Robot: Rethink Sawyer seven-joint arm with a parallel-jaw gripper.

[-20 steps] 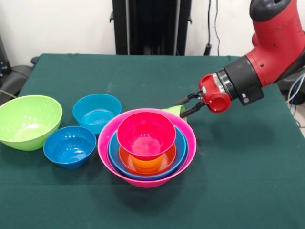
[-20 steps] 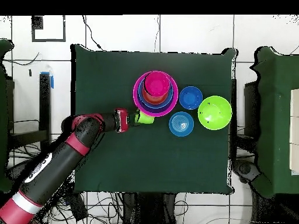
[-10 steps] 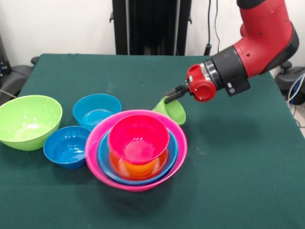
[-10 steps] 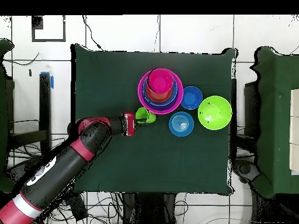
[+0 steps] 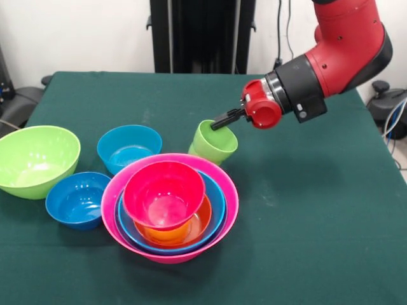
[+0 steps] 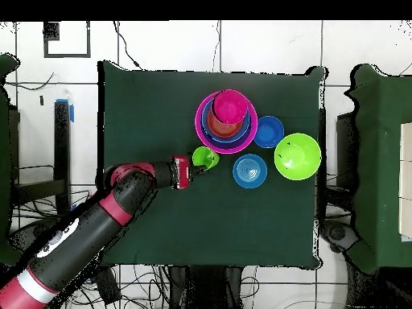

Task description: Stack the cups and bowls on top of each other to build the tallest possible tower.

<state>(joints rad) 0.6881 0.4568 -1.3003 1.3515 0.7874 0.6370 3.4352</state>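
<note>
A: Largest item first. What carries everything?

B: A table [image 5: 318,241] under a dark green cloth. The red and black arm [image 5: 343,44] comes in over its right side in the front view.

A: Containers, by size?

B: The tower [image 5: 168,206] stands near the middle of the table: a big pink bowl [image 5: 226,190] outermost, a blue bowl [image 5: 213,194] nested in it, an orange bowl [image 5: 200,219] in that, and a red-pink bowl [image 5: 164,194] sitting highest, tilted a little. Whether anything lies under the red-pink one cannot be told.

A: Loose ones?

B: A lime green bowl [image 5: 38,160] at the left edge, empty. A sky blue bowl [image 5: 129,148] behind the tower, empty, just beside the pink rim. A dark blue bowl [image 5: 77,200] left of the tower, empty, touching or nearly touching it.

A: The cup?

B: The lime green cup [image 5: 213,143] is just behind the tower's right side, mouth up and tilted. Nothing seen inside. Overhead, it [image 6: 204,158] sits just beside the pink rim.

A: Hand state?

B: The gripper [image 5: 222,121] is clamped on the cup's rim, one finger on the rim's far side.

A: Any writing?

B: None readable on the bowls or cup.
</note>
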